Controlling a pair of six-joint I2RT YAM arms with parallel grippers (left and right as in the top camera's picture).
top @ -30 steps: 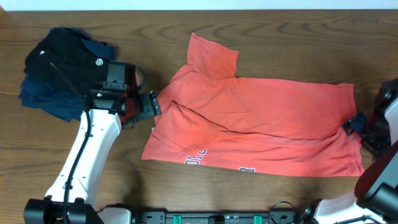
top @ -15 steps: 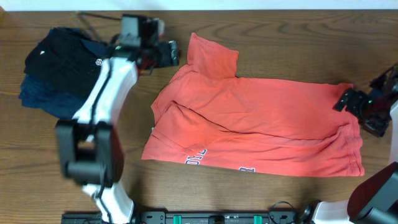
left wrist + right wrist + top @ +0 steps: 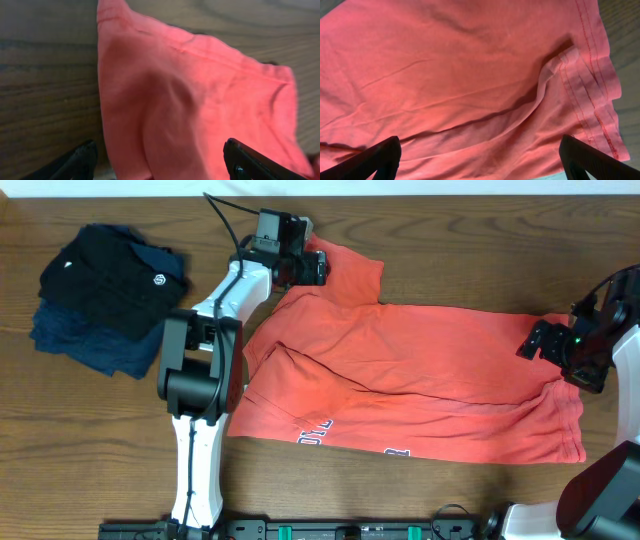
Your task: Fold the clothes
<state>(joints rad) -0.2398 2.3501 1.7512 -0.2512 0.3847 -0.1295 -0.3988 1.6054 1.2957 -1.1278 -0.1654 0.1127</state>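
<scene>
A coral-red T-shirt (image 3: pixel 420 380) lies folded lengthwise across the table, with white lettering (image 3: pixel 315 430) at its front edge. Its sleeve (image 3: pixel 350 272) sticks out at the back left. My left gripper (image 3: pixel 318 266) is open over that sleeve's left edge; the sleeve (image 3: pixel 190 100) fills the left wrist view between the fingertips (image 3: pixel 160 162). My right gripper (image 3: pixel 535 340) is open above the shirt's right hem. The hem (image 3: pixel 592 85) and its folds show in the right wrist view between the fingertips (image 3: pixel 480 160).
A pile of black and navy-blue garments (image 3: pixel 105 295) lies at the back left of the wooden table (image 3: pixel 100 450). The left arm (image 3: pixel 205 380) stretches from the front edge to the back.
My left gripper has swung from the shirt's left edge up to the sleeve at the back. My right gripper has moved left and back, over the right hem.
</scene>
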